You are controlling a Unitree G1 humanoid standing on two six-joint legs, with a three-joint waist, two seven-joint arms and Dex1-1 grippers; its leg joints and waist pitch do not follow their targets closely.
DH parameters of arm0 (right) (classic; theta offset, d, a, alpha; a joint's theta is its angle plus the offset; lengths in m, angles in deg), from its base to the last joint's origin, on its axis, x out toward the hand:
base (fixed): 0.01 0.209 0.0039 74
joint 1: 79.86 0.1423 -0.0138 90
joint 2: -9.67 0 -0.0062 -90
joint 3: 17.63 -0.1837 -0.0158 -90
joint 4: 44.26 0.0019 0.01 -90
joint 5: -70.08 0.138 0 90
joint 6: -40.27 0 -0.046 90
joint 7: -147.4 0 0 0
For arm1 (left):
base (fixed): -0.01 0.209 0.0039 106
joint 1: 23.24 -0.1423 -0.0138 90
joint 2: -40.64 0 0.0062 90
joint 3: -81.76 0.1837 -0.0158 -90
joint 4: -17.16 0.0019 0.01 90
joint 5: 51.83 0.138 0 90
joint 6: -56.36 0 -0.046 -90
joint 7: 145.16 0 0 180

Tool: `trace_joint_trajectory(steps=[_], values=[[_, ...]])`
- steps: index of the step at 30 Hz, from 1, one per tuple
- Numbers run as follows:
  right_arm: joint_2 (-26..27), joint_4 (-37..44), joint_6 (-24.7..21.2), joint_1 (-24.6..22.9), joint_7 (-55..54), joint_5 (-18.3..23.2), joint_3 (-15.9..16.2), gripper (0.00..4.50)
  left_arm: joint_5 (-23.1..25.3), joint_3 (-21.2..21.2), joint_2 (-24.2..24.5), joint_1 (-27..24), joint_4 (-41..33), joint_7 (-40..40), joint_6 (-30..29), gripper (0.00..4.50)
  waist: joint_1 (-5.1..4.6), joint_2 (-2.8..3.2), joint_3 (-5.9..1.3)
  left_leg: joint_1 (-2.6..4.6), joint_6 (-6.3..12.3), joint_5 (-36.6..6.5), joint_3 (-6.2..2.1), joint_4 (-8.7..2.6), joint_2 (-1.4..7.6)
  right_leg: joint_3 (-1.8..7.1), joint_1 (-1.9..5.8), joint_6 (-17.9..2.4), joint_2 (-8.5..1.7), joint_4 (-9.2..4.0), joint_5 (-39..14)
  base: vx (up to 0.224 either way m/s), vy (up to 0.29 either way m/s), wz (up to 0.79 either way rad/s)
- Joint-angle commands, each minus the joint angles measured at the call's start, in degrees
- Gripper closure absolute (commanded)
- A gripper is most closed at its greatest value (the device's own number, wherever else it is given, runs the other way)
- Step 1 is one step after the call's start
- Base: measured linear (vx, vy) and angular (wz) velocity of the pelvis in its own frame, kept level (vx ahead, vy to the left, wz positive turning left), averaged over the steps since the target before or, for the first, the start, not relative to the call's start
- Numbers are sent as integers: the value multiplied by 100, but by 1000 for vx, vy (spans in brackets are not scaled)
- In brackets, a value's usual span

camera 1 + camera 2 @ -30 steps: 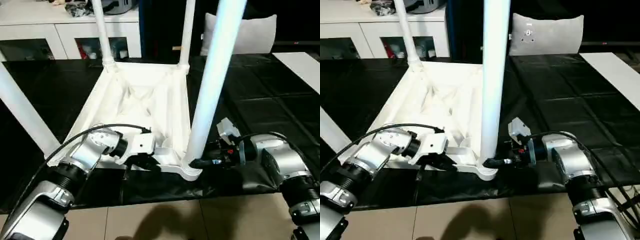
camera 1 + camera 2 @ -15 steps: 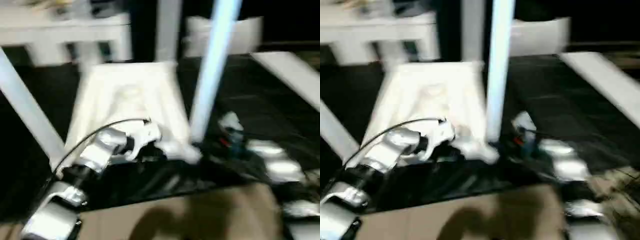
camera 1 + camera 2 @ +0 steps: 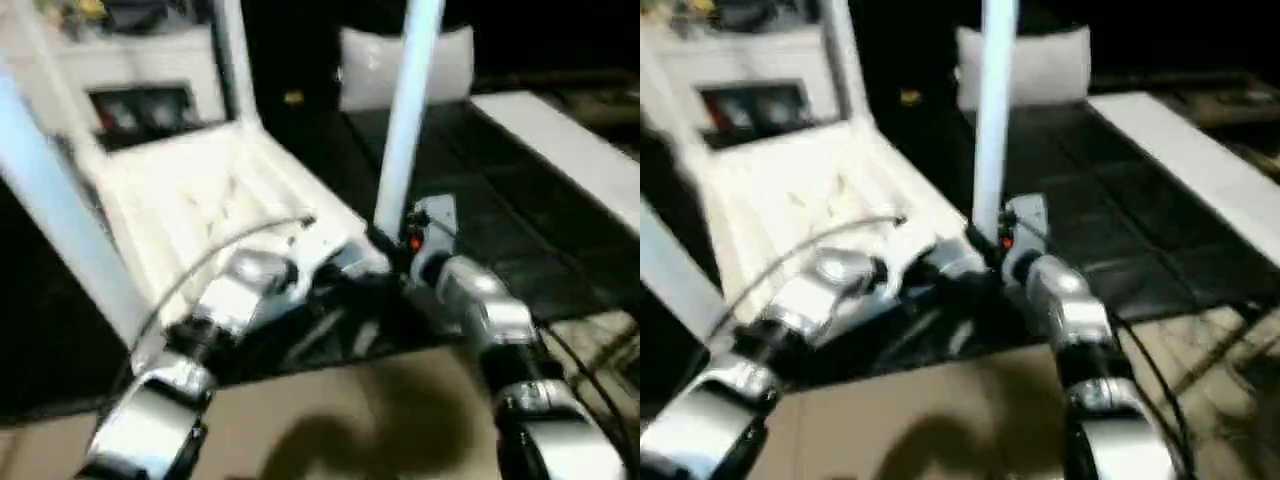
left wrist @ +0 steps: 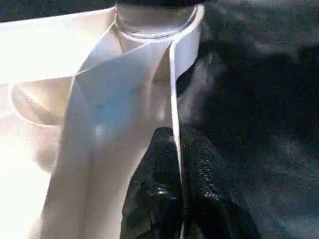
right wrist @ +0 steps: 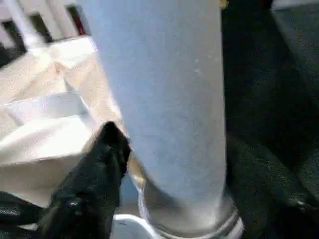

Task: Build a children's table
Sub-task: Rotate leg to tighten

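- left end effector: clenched, its black fingers pinching the thin rim wall of the upturned tabletop just below a round corner socket.
- right end effector: fingers straddling the base of the near leg, one on either side; whether they are gripping or loosening cannot be told.
- near leg: standing almost upright in the near corner socket, its long axis running up and away from the right end effector; the right arm is lying nearer to it, and the left arm is bracing the rim beside it.
- tabletop: lying ribbed side up on the black counter, with further legs rising at its far corner and near the left edge.
- judged: any coming move is turning on this leg's vertical axis, pressed or twisted down into its socket.
- background: a white cabinet and a grey pillow are standing beyond the counter.
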Motion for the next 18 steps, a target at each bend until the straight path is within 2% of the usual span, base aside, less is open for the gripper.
trace_joint_trajectory(steps=[1,2,3,4,5,6,7,8,9,10,11,12,13,15,16,18], values=[[15,484,-317,-173,189,-37,310,102,27,108,148,54,-214,222,313,450,36,-202,-364,-330,298,1074,-55,-433,-177,583,614,1135,-377,-1022,-1619,0,0,0],[-69,694,-361,-260,267,-27,312,93,41,127,221,43,-220,302,371,450,31,-109,-406,-281,305,1232,-72,-504,-170,477,618,920,-340,-987,-955,0,0,0],[-103,770,-368,-291,302,-24,312,93,47,131,248,41,-223,327,382,450,5,-65,-443,-198,283,1324,-44,-532,-123,408,569,650,-320,-978,-492,0,0,0],[-165,916,-391,-350,367,-10,311,69,50,144,299,38,-231,368,402,450,-77,-4,-505,-220,280,1553,-46,-623,-29,287,658,-189,-327,-933,521,0,0,0],[-264,1119,-461,-430,473,56,283,69,79,148,380,51,-195,382,470,450,-108,-8,-494,-236,288,1552,-42,-640,-9,259,655,-373,-320,-955,660,-36,62,2],[-282,1147,-473,-440,487,66,276,61,87,148,393,54,-188,377,487,450,-129,14,-468,-223,265,1250,-31,-687,21,228,646,-619,-340,-1039,512,-40,61,0],[-467,1412,-528,-538,625,140,223,55,183,144,526,88,-111,309,746,450,-170,12,-423,-233,250,778,-32,-755,40,209,674,-702,-363,-1161,29,-40,61,0],[-543,1526,-504,-589,670,174,180,48,211,105,567,111,-69,243,857,450,-195,-6,-425,-207,226,594,-22,-773,52,207,679,-723,-379,-1202,-206,-47,60,1],[-598,1699,-654,-655,738,311,121,26,212,59,595,137,-40,198,930,450,-202,5,-429,-192,236,476,-22,-787,60,201,681,-732,-396,-1232,-375,-52,53,2],[-598,1699,-654,-655,738,311,121,13,212,59,595,137,-40,198,930,450,-248,-20,-425,-214,262,389,-8,-821,70,198,708,-739,-416,-1274,-502,-52,53,2],[-664,1846,-686,-713,791,353,106,9,176,28,638,153,-43,275,1116,407,-264,-17,-402,-210,268,297,3,-834,67,194,683,-736,-416,-1317,-660,-51,42,2],[-798,2038,-811,-812,909,419,98,4,119,-1,709,150,-79,389,1270,397,-285,-40,-372,-202,298,93,33,-855,42,181,695,-636,-419,-1408,-1101,0,0,0],[-893,2162,-891,-878,990,452,101,1,81,-14,759,144,-108,476,1377,397,-288,-41,-377,-169,315,-39,46,-873,47,182,690,-530,-442,-1467,-1447,0,0,0],[-1002,2298,-916,-979,1107,487,81,0,88,27,853,116,-155,606,1523,383,-318,-34,-382,-167,335,-44,54,-893,43,168,688,-502,-450,-1489,-1537,0,0,0],[-1108,2453,-944,-1095,1241,582,9,0,101,66,963,74,-207,731,1608,370,-328,-71,-370,-195,393,8,69,-911,40,138,705,-463,-463,-1520,-1515,0,0,0],[-1223,2738,-941,-1309,1334,724,-185,0,39,59,1098,-30,-326,887,1755,360,-334,-91,-343,-168,426,-141,94,-914,38,123,667,-373,-474,-1554,-1830,0,0,0]])
